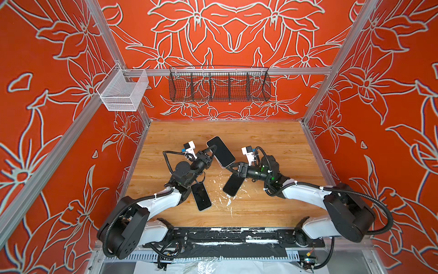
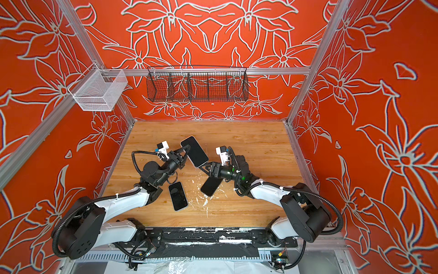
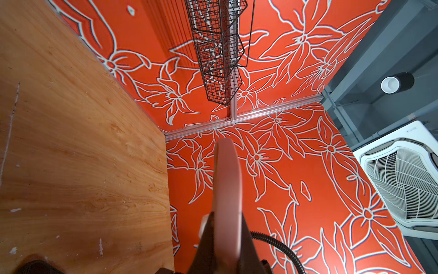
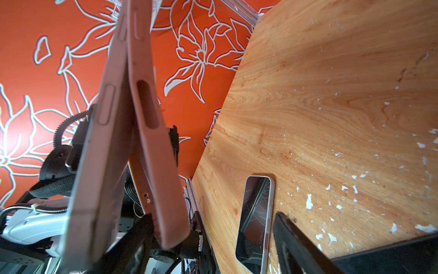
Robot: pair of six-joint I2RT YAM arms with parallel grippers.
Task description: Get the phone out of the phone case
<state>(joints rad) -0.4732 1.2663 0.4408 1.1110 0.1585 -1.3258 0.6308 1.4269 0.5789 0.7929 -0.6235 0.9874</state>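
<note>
A phone (image 1: pixel 220 151) (image 2: pixel 194 151) with a dark screen is held tilted above the wooden table (image 1: pixel 260 142) between both arms. My left gripper (image 1: pixel 211 155) (image 3: pixel 225 215) is shut on its long edge, and the pink edge (image 3: pixel 227 180) runs out from between the jaws. In the right wrist view the pink phone case (image 4: pixel 147 118) gapes away from the pink phone body (image 4: pixel 99 142) at the near end and still meets it at the far end. My right gripper (image 1: pixel 231 167) (image 4: pixel 213 217) is open, with the case's loose corner against one finger (image 4: pixel 142 237).
Two other phones lie flat on the table, one (image 1: pixel 201 196) by the left arm and one (image 1: pixel 233 185) under the right wrist. White flecks (image 1: pixel 227 201) mark the wood. A white mesh basket (image 1: pixel 123 91) hangs on the left rail and a black wire basket (image 1: pixel 219 85) on the back rail.
</note>
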